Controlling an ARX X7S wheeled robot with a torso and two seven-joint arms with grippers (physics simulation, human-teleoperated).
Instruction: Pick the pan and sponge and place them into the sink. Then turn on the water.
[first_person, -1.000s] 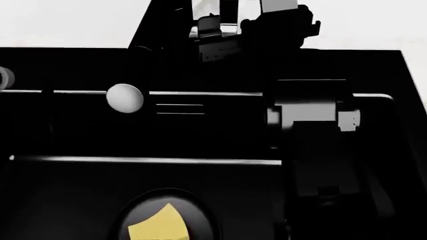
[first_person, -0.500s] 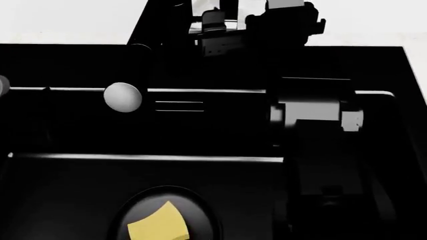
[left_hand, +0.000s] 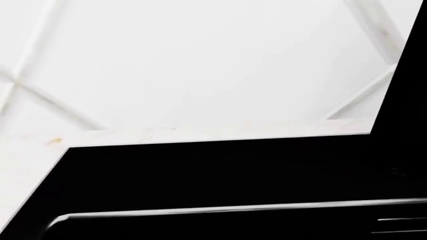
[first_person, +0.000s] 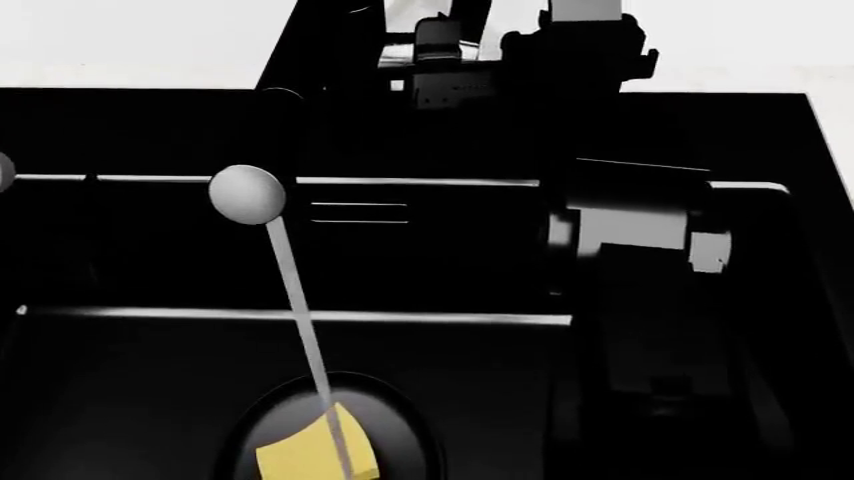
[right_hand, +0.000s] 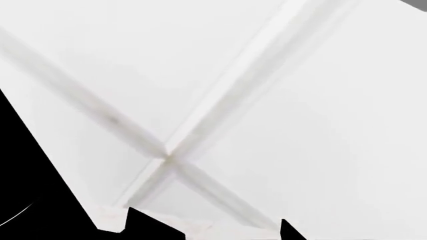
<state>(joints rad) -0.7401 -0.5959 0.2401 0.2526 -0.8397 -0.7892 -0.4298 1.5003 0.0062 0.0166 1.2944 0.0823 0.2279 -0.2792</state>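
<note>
A thin pale stream of water (first_person: 296, 310) runs from the round faucet end (first_person: 247, 194) down onto the yellow sponge (first_person: 314, 452), which lies in the black pan (first_person: 400, 425) on the floor of the sink (first_person: 147, 380). The right arm (first_person: 641, 260) reaches over the basin's right side to the lever area (first_person: 447, 50) on the back ledge, where its gripper merges into dark shapes and its grip cannot be told. The left gripper is out of sight; its wrist camera shows only white tiled wall (left_hand: 200, 65) above the sink's rim.
</note>
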